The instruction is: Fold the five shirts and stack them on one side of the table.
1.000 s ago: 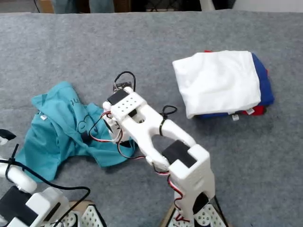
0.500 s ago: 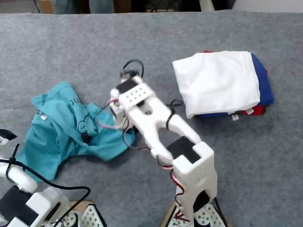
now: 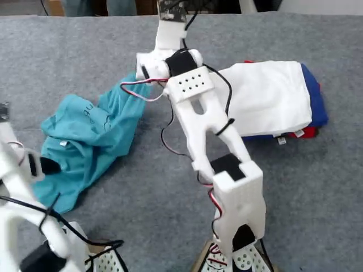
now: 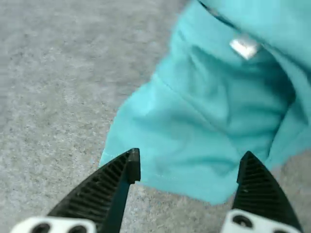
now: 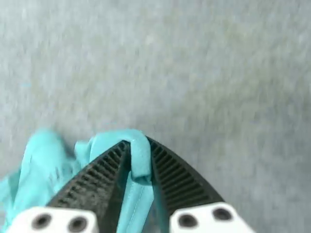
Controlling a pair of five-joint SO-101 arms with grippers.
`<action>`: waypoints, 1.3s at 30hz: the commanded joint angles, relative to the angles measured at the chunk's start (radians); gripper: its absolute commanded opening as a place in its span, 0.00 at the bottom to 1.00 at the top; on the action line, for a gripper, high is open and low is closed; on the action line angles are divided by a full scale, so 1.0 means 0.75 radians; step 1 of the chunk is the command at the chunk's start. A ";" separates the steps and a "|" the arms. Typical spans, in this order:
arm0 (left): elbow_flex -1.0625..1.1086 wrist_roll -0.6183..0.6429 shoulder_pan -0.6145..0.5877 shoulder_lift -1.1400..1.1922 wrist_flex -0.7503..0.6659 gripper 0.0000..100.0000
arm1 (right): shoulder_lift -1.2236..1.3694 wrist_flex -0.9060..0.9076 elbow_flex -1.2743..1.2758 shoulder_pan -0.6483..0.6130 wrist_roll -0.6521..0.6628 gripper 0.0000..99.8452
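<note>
The step in hand looks like spreading out the last loose garment before folding. The teal shirt point(image 3: 85, 139) lies crumpled on the left half of the grey tabletop point(image 3: 68, 51), with one end drawn up toward the far side. There the right gripper point(image 5: 138, 144) has its fingers clenched on a narrow fold of teal cloth. The left gripper point(image 4: 189, 165) hangs just above the shirt's near edge with its fingers spread wide and grasping nothing; a hem corner lies between them.

On the right side sits the stack, a folded white shirt point(image 3: 266, 96) on top with a blue shirt point(image 3: 319, 99) and a red one point(image 3: 306, 134) showing at its edges. How many lie under the white I cannot tell.

Next, I judge, the left fingers need to drop onto that hem and close. The two arms would then draw apart to pull the cloth flat — gently, since the right-hand pinch holds little fabric and could slip.
</note>
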 commanded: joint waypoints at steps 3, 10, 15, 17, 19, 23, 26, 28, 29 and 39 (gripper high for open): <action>0.105 -0.135 0.021 -0.180 0.002 0.33 | 0.062 -0.354 -0.230 0.127 0.010 0.01; 0.202 -0.162 0.085 -0.278 0.002 0.33 | 0.048 -0.248 -0.719 0.113 0.119 0.01; 0.208 -0.123 0.114 -0.274 0.002 0.33 | 0.038 -0.055 -1.188 0.074 0.127 0.01; 0.204 -0.086 0.114 -0.276 -0.002 0.33 | 0.040 0.004 -1.390 0.016 0.184 0.01; 0.206 -0.059 0.109 -0.282 -0.027 0.33 | -0.003 0.014 -1.394 -0.076 0.243 0.01; 0.204 0.018 0.101 -0.282 -0.037 0.33 | -0.157 0.051 -1.355 -0.305 0.276 0.01; 0.204 0.070 0.101 -0.282 -0.037 0.33 | -0.210 0.045 -1.347 -0.477 0.372 0.01; 0.204 0.110 0.101 -0.282 -0.037 0.33 | -0.214 0.045 -1.339 -0.528 0.383 0.01; 0.202 0.133 0.101 -0.282 -0.043 0.33 | -0.214 0.045 -1.337 -0.538 0.385 0.01; 0.218 0.319 -0.150 -0.272 -0.272 0.33 | -0.253 0.068 -1.222 -0.575 0.401 0.02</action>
